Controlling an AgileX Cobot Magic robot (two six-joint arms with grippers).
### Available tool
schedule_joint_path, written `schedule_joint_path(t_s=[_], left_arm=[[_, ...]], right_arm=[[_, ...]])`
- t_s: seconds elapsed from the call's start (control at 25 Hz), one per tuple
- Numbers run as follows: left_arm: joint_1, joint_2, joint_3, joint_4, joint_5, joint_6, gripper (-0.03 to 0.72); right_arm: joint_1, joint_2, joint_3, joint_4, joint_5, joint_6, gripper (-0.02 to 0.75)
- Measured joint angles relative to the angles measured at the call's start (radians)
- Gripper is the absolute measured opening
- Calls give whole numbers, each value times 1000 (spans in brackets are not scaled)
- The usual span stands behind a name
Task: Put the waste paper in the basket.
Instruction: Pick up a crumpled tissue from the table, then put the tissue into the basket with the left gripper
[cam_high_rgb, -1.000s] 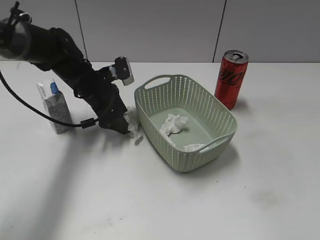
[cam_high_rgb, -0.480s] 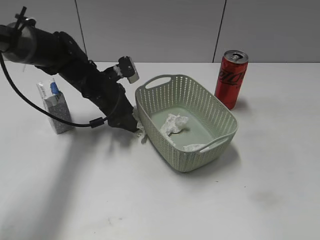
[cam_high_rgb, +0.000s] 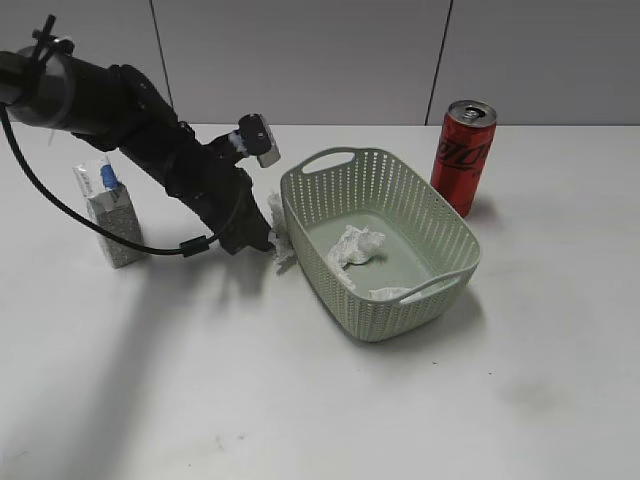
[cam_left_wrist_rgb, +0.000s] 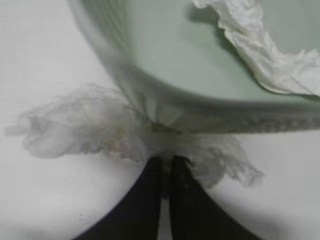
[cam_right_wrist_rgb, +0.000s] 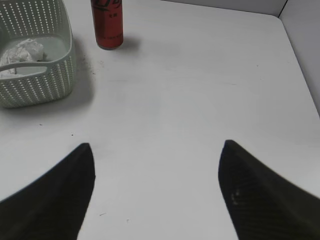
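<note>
A waste paper scrap (cam_left_wrist_rgb: 125, 132) sits pinched at the left claw (cam_left_wrist_rgb: 166, 167) tips, pressed against the basket (cam_high_rgb: 440, 225) wall just ahead, probably too low to clear the rim. Other scraps lie inside. The right claw (cam_right_wrist_rgb: 155, 185) hangs spread, empty, over the worktop (cam_right_wrist_rgb: 200, 75).

Black jointed arm (cam_high_rgb: 150, 150), looping black cable (cam_high_rgb: 60, 205), tapered claw (cam_left_wrist_rgb: 166, 170).

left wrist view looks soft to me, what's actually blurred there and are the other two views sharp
Left wrist view: the basket wall and the waste paper pinched by the left gripper are smeared and out of focus. Exterior view: sharp, with soft shadows under the arm. Right wrist view: table and red can crisp, the dark fingertips slightly soft.
</note>
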Motion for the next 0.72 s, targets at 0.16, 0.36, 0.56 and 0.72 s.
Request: schedule_joint_path(t_s=[0.16, 0.36, 0.56, 0.72], left_arm=[[0, -17, 0, 67, 12, 0, 1], [0, -122, 0, 164, 83, -50, -3], [0, -236, 0, 242, 148, -96, -5], [0, -312, 0, 249, 162, -101, -6]], right_arm=[[0, 0, 0, 0, 0, 2, 583], [0, 0, 0, -1, 0, 3, 583], [0, 0, 0, -1, 0, 3, 583], [0, 0, 0, -1, 0, 2, 582]])
